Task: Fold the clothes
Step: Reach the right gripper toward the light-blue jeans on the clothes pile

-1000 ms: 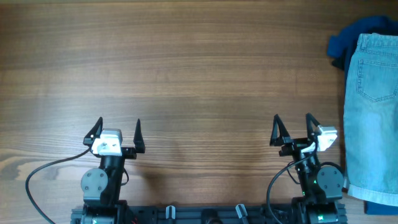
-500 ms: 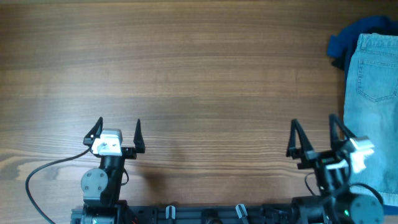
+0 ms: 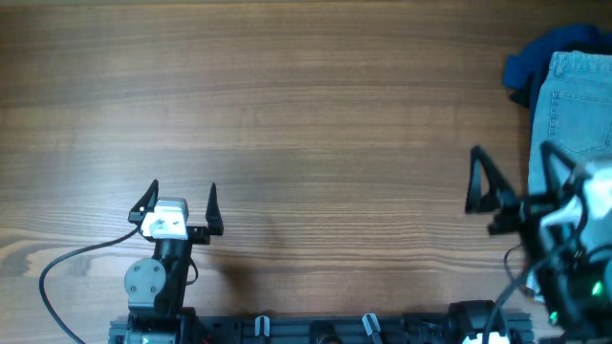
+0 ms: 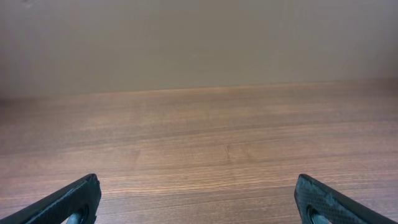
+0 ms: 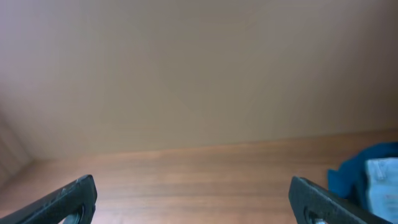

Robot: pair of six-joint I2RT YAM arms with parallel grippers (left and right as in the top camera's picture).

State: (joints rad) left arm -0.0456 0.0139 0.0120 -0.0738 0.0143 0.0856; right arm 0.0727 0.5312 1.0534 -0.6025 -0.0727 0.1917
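Note:
The clothes, light blue denim shorts [image 3: 577, 105], lie flat at the table's right edge with a back pocket facing up. Their top corner [image 5: 383, 180] also shows low on the right in the right wrist view. My right gripper [image 3: 511, 158] is open and lifted above the table, its right finger over the shorts' left edge, with nothing between the fingers. In its own view the right gripper [image 5: 193, 185] looks out over the table at the wall. My left gripper [image 3: 183, 194] stands open near the front left, far from the shorts. The left gripper [image 4: 198, 183] sees only table and wall.
A dark blue garment [image 3: 529, 65] lies bunched under the shorts' top left corner and shows as a blue garment [image 5: 350, 177] in the right wrist view. A black cable [image 3: 67, 263] loops at the front left. The wooden table [image 3: 306, 115] stretches left of the shorts.
My right arm has risen and swung right, so its open gripper now hangs at the shorts' left edge. The left arm has not moved.

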